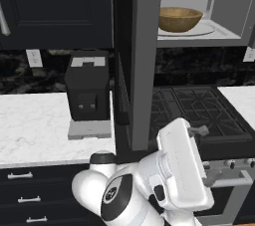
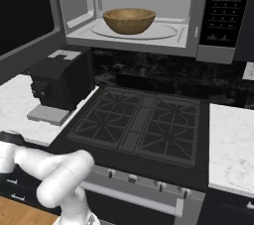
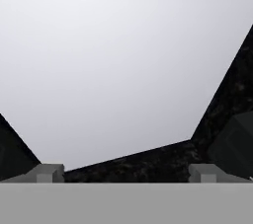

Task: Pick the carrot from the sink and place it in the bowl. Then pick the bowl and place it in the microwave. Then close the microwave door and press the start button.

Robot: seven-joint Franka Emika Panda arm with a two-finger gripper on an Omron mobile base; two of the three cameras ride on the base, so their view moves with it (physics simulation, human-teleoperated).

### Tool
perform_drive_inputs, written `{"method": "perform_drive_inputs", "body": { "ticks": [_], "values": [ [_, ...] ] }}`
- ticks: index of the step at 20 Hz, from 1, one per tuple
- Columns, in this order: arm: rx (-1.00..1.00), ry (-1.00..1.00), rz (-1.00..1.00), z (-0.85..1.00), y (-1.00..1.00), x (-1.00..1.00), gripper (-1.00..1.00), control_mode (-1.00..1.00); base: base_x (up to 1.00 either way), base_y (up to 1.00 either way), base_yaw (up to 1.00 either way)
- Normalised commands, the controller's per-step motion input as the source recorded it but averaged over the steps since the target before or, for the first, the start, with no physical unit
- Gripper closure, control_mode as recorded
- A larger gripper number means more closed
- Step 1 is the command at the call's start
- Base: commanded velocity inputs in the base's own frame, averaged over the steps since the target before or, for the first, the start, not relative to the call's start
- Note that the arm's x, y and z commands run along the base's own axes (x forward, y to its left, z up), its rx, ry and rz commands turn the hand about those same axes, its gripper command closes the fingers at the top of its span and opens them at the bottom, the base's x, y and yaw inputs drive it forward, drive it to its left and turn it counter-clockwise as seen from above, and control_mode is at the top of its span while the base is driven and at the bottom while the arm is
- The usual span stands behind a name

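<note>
The microwave (image 2: 149,35) stands open above the stove, with the tan wooden bowl (image 2: 129,20) (image 1: 179,18) resting on its white turntable. The carrot is hidden and the sink is out of view. The microwave door (image 1: 144,60) (image 2: 25,16) swings out to the left, edge-on in the left base view. My gripper (image 1: 195,131) sits low, just right of the door's lower edge and above the stove front. It is open with nothing between its fingertips (image 3: 49,172). The hand view faces a smooth pale surface at close range. The dark control strip (image 2: 225,6) is right of the cavity.
A black coffee machine (image 1: 88,88) (image 2: 59,83) stands on the white marble counter (image 1: 35,125) left of the door. The black gas stove (image 2: 144,120) lies under the microwave, with knobs and an oven handle (image 2: 134,196) along its front. More counter (image 2: 233,140) lies to the right.
</note>
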Motion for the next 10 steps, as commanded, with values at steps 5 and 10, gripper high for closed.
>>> {"method": "perform_drive_inputs", "body": {
  "ticks": [5, 10],
  "values": [
    [0.00, 0.05, 0.21, -0.57, 0.99, 0.43, -1.00, -1.00, 0.00, 0.00, 0.00],
    [0.00, 0.14, 0.25, -0.53, 0.94, 0.41, -1.00, -1.00, 0.00, 0.00, 0.00]
  ]
}}
